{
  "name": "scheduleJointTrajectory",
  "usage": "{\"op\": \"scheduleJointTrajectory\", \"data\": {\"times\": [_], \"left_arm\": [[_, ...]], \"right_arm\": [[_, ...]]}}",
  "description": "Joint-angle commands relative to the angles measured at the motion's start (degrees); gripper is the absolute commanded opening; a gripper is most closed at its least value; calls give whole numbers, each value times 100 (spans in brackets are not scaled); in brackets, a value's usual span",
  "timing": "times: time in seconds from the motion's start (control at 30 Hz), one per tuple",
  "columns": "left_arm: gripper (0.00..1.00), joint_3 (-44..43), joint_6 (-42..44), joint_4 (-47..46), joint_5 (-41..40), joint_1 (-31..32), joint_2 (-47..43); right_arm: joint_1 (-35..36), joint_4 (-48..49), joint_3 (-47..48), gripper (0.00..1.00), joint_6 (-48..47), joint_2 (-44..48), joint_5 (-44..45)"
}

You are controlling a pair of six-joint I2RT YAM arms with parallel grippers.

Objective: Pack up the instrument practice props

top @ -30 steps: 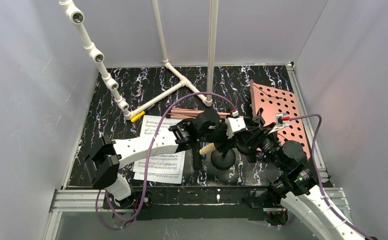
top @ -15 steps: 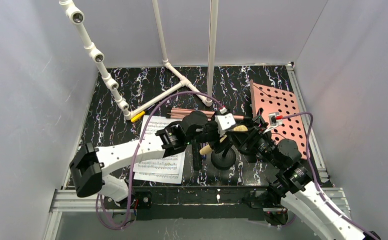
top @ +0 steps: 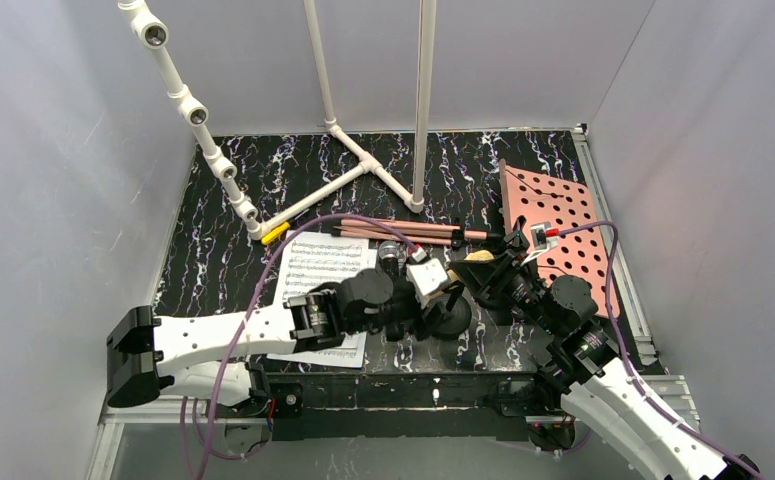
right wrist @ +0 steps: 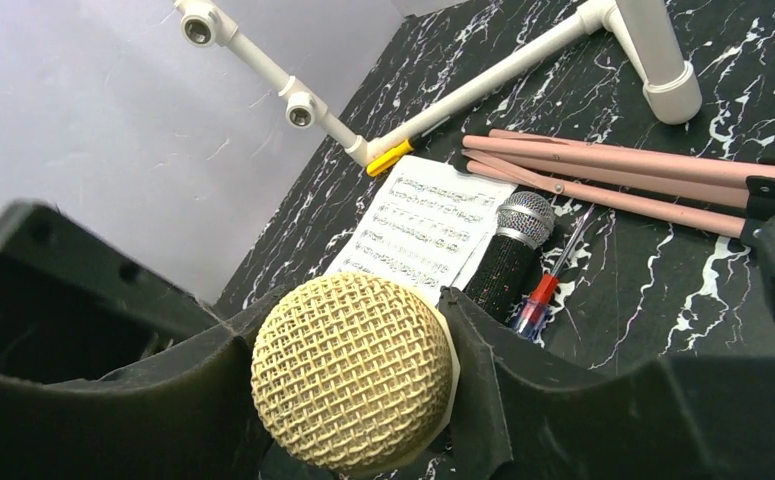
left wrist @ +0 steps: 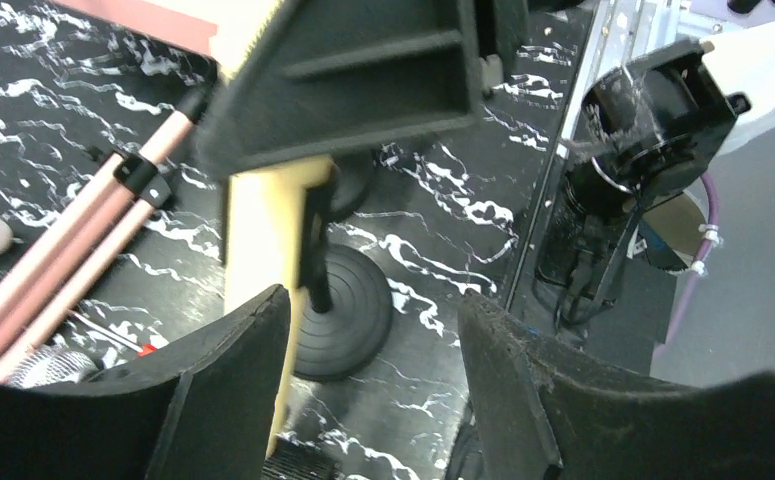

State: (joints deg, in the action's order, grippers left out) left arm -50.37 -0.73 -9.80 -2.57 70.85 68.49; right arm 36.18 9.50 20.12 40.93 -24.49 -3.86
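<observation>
A black table point(top: 293, 165) veined with white marbling. On it: a white plastic pipe frame point(top: 308, 200) at the back, copper tripod legs point(top: 393, 232) lying flat mid-table, white sheet-music pages point(top: 318, 262) nearer the front, a black grey-headed microphone point(right wrist: 508, 250) just beside them, a black round-based pole point(left wrist: 348, 315) standing, and a pink perforated board point(top: 553, 210) at right.

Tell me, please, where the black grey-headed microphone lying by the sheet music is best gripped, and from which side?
Probably the straight black barrel of the microphone, mid-length, from straight above and closing across it. It lies flat, the mesh head is rounded and could slip, and the sheet music and a red-handled screwdriver lie close alongside.
</observation>
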Motion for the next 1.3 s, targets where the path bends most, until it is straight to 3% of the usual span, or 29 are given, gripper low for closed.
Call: {"op": "scheduleJointTrajectory", "data": {"times": [0.0,0.43,0.97,1.27], "left_arm": [[60,403,-477,-559,-1202,539,188],[57,739,-541,-3373,-2179,685,1839],[52,1075,654,-6800,-3451,685,3478],[49,986,713,-7081,-3885,685,3726]], "right_arm": [[31,327,47,56,15,-80,-89],[36,189,154,50,21,-42,-80],[33,35,169,48,80,147,-80],[31,6,177,46,130,167,-61]]}}
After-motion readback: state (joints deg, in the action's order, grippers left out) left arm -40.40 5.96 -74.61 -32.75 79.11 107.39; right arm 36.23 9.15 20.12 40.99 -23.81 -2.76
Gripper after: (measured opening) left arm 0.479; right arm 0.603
